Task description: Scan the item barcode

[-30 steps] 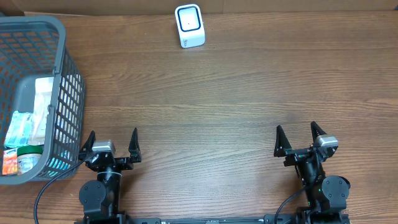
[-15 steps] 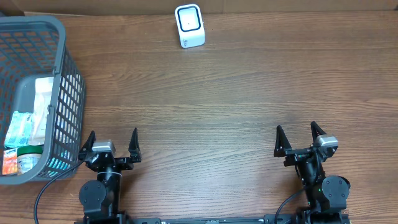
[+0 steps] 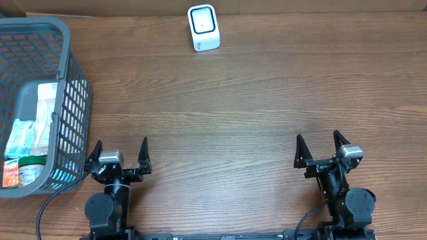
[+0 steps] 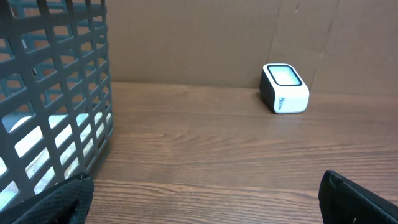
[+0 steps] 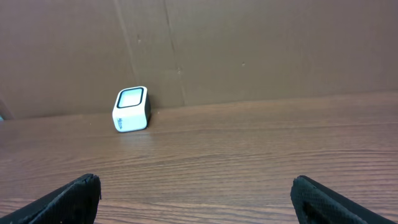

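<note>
Both arms sit at the bottom edge: left gripper (image 3: 121,142) lower left, right gripper (image 3: 317,135) lower right, each with fingers spread wide and nothing between them. The grey basket (image 3: 67,47) fills the left side, with packets (image 3: 23,137) piled inside towards its lower end. The white scanner (image 3: 203,28) sits top centre on the wooden table (image 3: 233,100), well apart from both grippers

Nothing legible — scanner (image 4: 284,89) print too small
</note>
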Controlling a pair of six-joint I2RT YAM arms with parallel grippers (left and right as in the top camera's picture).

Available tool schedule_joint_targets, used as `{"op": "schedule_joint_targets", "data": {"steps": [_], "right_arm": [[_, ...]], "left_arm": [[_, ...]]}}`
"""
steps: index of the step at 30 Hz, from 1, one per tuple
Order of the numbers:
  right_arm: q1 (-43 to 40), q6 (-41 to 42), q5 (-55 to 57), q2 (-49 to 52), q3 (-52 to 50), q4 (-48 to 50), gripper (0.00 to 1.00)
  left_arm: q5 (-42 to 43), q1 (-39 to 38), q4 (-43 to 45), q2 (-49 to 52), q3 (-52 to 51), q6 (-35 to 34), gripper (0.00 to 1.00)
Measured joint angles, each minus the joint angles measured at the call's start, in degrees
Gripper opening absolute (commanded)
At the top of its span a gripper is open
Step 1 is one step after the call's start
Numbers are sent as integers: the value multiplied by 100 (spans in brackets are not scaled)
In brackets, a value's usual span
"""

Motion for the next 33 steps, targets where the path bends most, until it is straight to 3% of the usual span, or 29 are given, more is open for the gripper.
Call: {"op": "schedule_joint_targets", "data": {"steps": [19,22,27,33], "right_arm": [[0,2,0,0,0,0,100],[0,0,0,0,-2,2,100],[0,0,0,0,0,-4,100],[0,0,0,-4,0,-2,100]], "left_arm": [[-46,0,72,0,2,-74,100],[-20,0,-232,2,236,-131,100],[28,0,-1600,378,1965,-138,100],[437,-2,-3272,2243,4878,-146,100]]}}
